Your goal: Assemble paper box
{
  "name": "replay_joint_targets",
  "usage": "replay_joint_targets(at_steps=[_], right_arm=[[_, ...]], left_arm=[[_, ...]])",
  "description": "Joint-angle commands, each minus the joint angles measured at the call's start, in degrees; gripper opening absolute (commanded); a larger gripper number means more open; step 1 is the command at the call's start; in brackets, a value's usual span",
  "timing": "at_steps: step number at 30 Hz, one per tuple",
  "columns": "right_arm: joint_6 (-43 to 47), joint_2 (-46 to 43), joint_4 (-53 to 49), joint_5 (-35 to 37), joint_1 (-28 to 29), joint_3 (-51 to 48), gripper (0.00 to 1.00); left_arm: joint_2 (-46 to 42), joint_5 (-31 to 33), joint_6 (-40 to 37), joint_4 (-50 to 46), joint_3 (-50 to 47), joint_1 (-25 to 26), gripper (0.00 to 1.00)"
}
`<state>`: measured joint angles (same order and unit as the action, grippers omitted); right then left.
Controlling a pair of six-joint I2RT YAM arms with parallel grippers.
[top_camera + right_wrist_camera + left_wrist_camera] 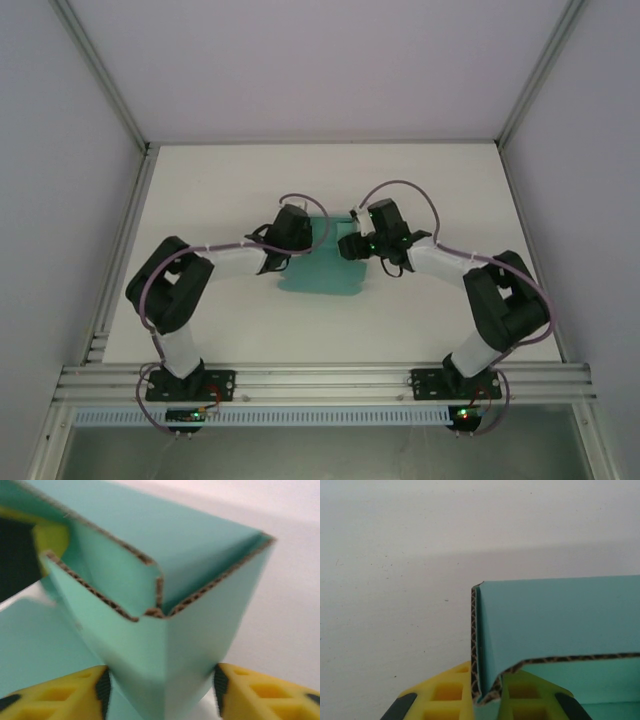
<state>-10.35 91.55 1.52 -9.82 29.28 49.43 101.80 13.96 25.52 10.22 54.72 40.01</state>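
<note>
The teal-green paper box [325,270] lies partly folded at the middle of the white table [240,180], with some walls raised. My left gripper [305,235] meets it from the left. In the left wrist view the box [560,620] has two layers of corrugated wall pinched at a corner, and the left gripper [487,695] is shut on them between its yellow fingers [447,692]. My right gripper [345,243] comes in from the right. In the right wrist view it [160,690] straddles a folded corner of the box [165,570], its black pads [218,685] either side of the card and not yet closed on it.
Aluminium frame rails [320,382] run along the near edge and up both sides of the table. White walls enclose the workspace. Bare table surface lies behind and to either side of the box.
</note>
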Motion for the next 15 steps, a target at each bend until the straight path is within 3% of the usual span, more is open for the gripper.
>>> replay_joint_targets(at_steps=[1, 7, 12, 15], right_arm=[[-5.31, 1.91, 7.67, 10.98, 0.98, -0.29, 0.43], [-7.4, 6.36, 4.13, 23.97, 3.46, 1.9, 0.17], [-15.27, 9.91, -8.37, 39.42, 5.5, 6.64, 0.05], [-21.22, 13.24, -18.88, 49.69, 6.56, 10.66, 0.03]], left_arm=[[1.34, -1.23, -1.24, -2.83, 1.6, 1.69, 0.0], [2.13, -1.06, -2.23, -4.38, 2.97, 3.18, 0.0], [2.19, 1.63, -1.6, -6.55, 4.41, 4.02, 0.0], [1.84, 2.11, -0.78, -7.23, 4.85, 4.05, 0.0]])
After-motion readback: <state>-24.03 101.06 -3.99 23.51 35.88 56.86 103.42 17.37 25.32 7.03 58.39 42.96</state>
